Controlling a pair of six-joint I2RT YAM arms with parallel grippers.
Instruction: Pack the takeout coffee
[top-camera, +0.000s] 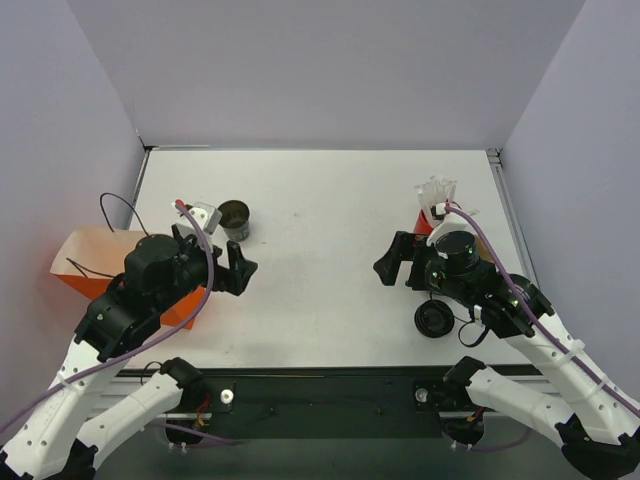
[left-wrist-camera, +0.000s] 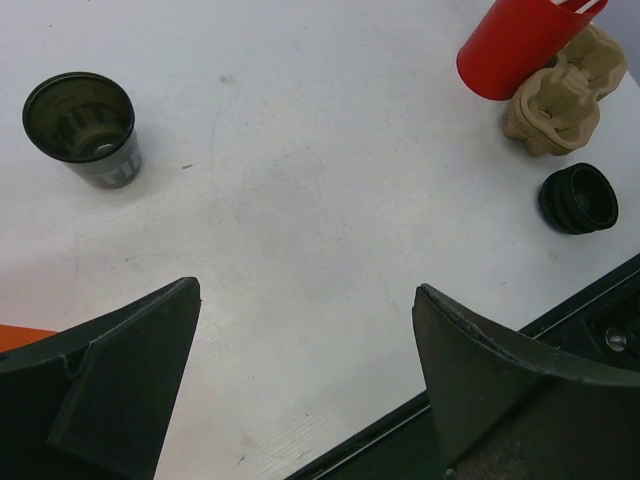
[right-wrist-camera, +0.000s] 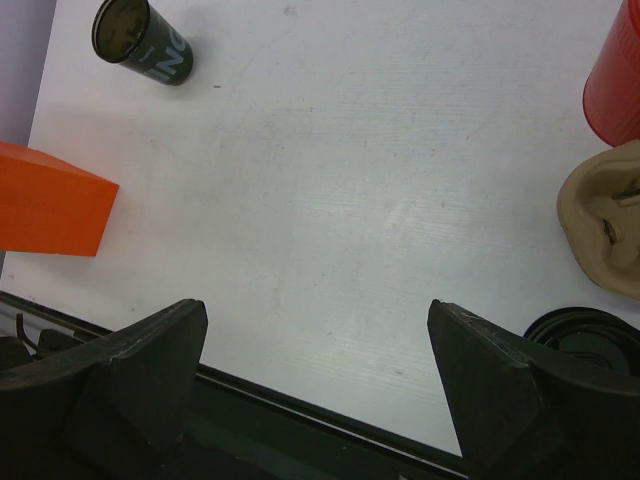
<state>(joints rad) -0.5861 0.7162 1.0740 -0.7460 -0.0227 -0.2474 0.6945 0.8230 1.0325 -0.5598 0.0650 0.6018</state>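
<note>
Plainly the reach comes first: my left claw and right claw both gape wide, empty. The small stack of black round lids lies lower right in the overhead view (nearer my right claw); I judge that claw must turn back and straddle it.

On the white worktop, over on my left, a lidless dark see-through cup with a greenish label stands upright. An orange bag sits at the left edge. On my right, a red cup touches a beige moulded-pulp cup carrier.
</note>
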